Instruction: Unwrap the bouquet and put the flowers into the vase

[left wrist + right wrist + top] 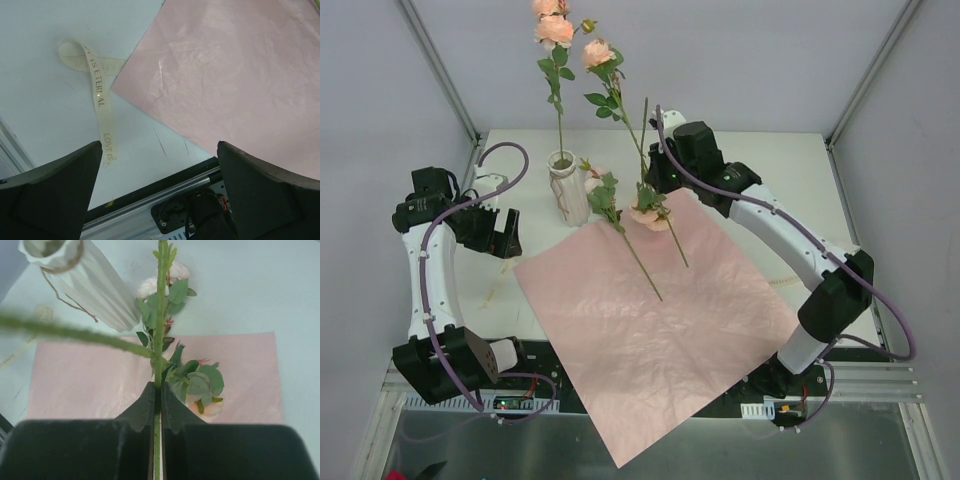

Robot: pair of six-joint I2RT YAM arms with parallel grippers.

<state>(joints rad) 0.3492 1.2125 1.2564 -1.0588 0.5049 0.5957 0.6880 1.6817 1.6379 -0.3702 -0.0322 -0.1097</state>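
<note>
**Above the table, right gripper pinches a rose stem beside the vase**

Toward the back of a white table (800, 165) stands a ribbed white vase (568, 195) with tall peach roses (557, 30) rising from it. Just right of the vase, the right gripper (157, 390) has its jaws closed tight on a thin green stem (161, 300). More flowers (607, 197) lie below it, blooms near the vase, stems slanting across a sheet of pink paper (660, 330) spread flat. On the left, the left gripper (157, 150) hangs spread wide, holding nothing, above a cream ribbon (98, 85) lying loose on the table by the paper's edge.
</note>
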